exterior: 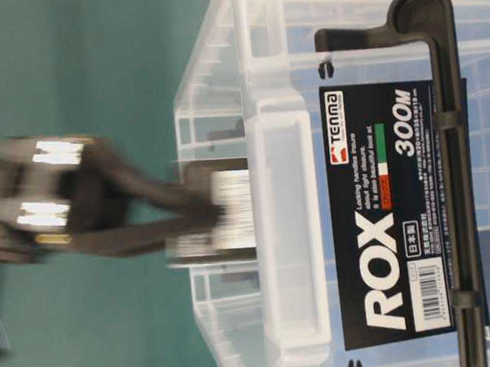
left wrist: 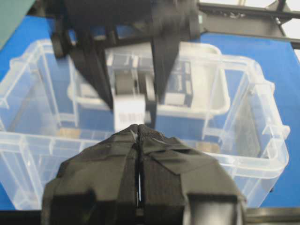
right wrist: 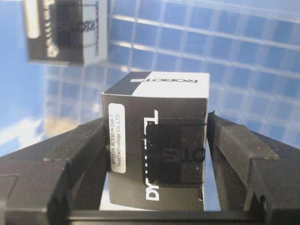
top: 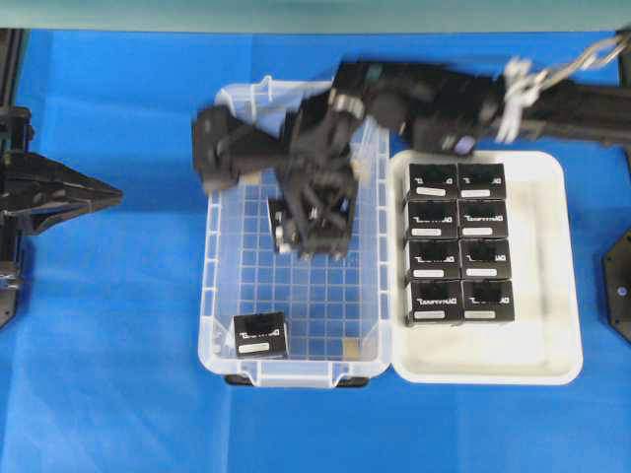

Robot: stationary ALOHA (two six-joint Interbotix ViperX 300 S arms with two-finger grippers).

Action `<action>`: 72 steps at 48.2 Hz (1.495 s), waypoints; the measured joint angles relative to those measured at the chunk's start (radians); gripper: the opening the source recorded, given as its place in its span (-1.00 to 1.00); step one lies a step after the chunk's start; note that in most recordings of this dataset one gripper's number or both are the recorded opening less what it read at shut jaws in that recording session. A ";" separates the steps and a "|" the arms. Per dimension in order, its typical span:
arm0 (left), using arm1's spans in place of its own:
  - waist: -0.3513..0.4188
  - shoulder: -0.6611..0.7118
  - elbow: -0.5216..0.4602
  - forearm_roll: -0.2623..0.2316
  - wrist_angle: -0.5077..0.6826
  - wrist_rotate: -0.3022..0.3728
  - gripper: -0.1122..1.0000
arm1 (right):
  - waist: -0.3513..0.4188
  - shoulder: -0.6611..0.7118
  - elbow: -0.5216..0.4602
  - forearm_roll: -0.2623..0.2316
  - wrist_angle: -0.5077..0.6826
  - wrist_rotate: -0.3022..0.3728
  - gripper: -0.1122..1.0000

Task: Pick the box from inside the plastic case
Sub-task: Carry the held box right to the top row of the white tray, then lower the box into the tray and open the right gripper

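- Box [right wrist: 157,145], centre frame, pinched on opposite side faces by right gripper [right wrist: 154,154] above plastic case [top: 212,296]; likely light, stiff, smooth-sided carton.
- Left gripper [left wrist: 139,187] fingers pressed together.

Plastic case [top: 222,296] left of tray [top: 562,296]; one box [top: 260,335] in case's near-left corner.

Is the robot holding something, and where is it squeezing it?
Yes. The right gripper holds a small black cardboard box with white lettering, its jaws pressing on two opposite side faces. The left gripper is shut and holds nothing.
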 measured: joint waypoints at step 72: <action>0.014 -0.049 0.000 0.002 0.000 0.002 -0.92 | -0.183 -0.482 0.841 -0.169 -0.341 0.000 0.39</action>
